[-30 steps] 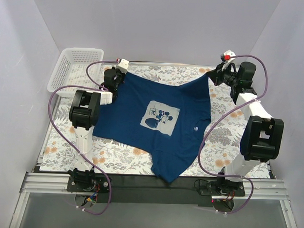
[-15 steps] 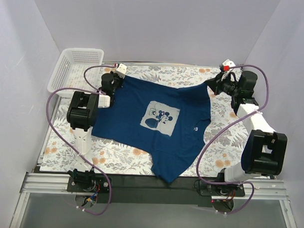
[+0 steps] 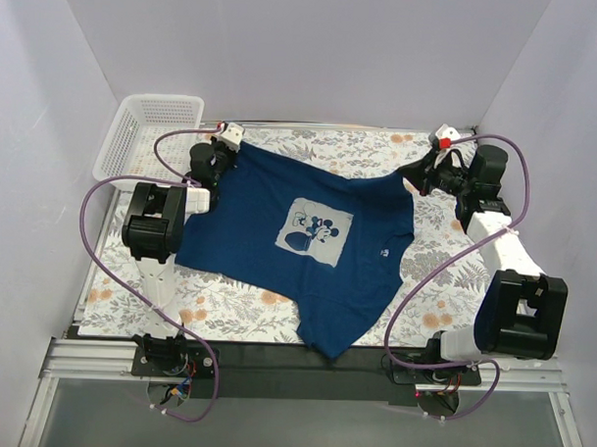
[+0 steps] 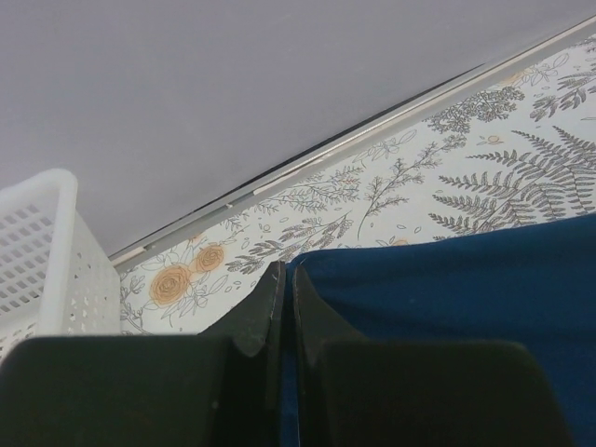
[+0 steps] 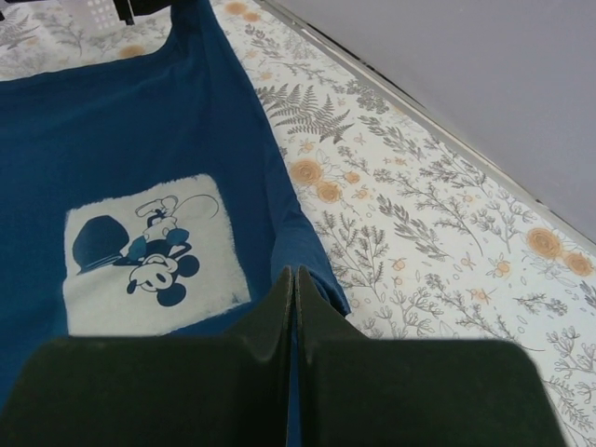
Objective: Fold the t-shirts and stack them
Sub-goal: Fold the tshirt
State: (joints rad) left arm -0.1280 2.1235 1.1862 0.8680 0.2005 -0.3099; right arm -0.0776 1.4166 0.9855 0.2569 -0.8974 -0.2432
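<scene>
A navy t-shirt (image 3: 308,243) with a pale square mouse print (image 3: 314,231) lies spread on the flowered table cover, its far edge stretched between both arms. My left gripper (image 3: 228,154) is shut on the shirt's far-left corner; in the left wrist view blue cloth (image 4: 466,279) shows between the closed fingers (image 4: 261,312). My right gripper (image 3: 414,172) is shut on the far-right corner, lifted well off the table. In the right wrist view the t-shirt (image 5: 140,140) and its print (image 5: 149,251) stretch away from my right gripper (image 5: 293,276). The near part hangs toward the front edge.
A white mesh basket (image 3: 150,130) stands at the far left corner, also seen in the left wrist view as the basket (image 4: 47,251). The flowered cover (image 3: 444,278) borders pale walls behind and at both sides. A black rail runs along the front edge (image 3: 294,366).
The right gripper has moved a little nearer, while the left one has hardly moved. The shirt's body has stayed in place.
</scene>
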